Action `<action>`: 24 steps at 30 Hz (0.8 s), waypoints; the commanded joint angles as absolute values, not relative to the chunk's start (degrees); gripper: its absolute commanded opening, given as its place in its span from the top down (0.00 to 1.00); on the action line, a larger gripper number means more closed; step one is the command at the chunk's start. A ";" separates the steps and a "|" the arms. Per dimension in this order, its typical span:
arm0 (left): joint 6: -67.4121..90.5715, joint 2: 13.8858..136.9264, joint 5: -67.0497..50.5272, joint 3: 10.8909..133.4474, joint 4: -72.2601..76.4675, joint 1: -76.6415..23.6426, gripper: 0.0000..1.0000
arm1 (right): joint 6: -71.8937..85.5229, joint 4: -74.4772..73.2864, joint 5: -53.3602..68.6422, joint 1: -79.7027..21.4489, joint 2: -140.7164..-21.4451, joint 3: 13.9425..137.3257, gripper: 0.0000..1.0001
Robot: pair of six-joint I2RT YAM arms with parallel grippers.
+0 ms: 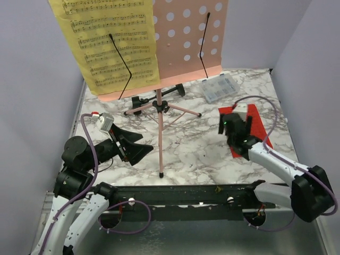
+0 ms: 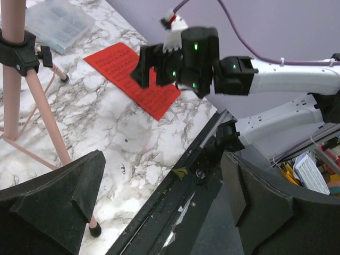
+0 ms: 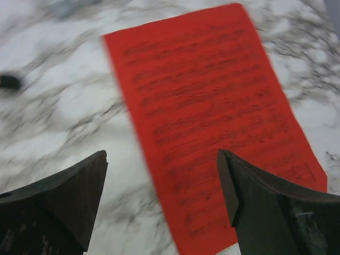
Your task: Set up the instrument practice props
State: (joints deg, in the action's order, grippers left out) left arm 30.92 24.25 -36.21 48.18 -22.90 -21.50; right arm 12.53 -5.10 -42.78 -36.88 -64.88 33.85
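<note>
The pink perforated music stand (image 1: 187, 37) stands at the back on thin tripod legs (image 1: 159, 133). A yellow sheet-music page (image 1: 111, 42) rests on its left half under a black wire clip. The red page (image 1: 256, 123) lies flat on the marble table at the right, also in the left wrist view (image 2: 130, 74) and the right wrist view (image 3: 212, 117). My right gripper (image 1: 234, 131) hovers open over the red page, its jaws straddling the page's left edge (image 3: 164, 196). My left gripper (image 1: 133, 146) is open and empty near the stand's front leg (image 2: 48, 133). A black microphone stand (image 1: 159, 95) lies behind the tripod.
A clear plastic compartment box (image 1: 219, 87) sits at the back right, also in the left wrist view (image 2: 58, 21). The black rail (image 1: 175, 194) runs along the table's near edge. Purple walls close in the left, right and back.
</note>
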 commanded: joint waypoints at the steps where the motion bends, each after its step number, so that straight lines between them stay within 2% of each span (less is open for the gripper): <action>1: 31.23 24.67 -34.80 46.10 -23.55 -21.62 0.01 | 29.10 -1.15 -28.35 -15.32 -67.07 35.34 0.10; 8: 30.28 23.58 -33.84 43.28 -23.64 -22.06 0.01 | 52.66 4.38 -6.45 18.46 -63.15 24.87 0.10; 10: 30.08 22.96 -33.84 42.54 -23.74 -22.29 0.01 | 56.26 7.12 -3.59 23.91 -59.54 19.69 0.10; 16: 29.46 21.43 -33.58 40.88 -23.97 -22.75 0.01 | 65.85 11.78 2.05 35.73 -49.18 6.35 0.11; 19: 29.27 20.94 -33.49 40.66 -23.95 -22.94 0.01 | 67.51 13.90 4.17 36.50 -50.25 3.92 0.10; 24: 29.09 19.89 -33.25 40.45 -23.93 -23.18 0.01 | 66.62 26.82 10.58 37.31 -52.47 -2.57 0.11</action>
State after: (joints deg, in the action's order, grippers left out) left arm 30.13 21.21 -34.39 41.32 -23.51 -22.72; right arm 65.87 19.79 3.16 36.75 -50.83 3.03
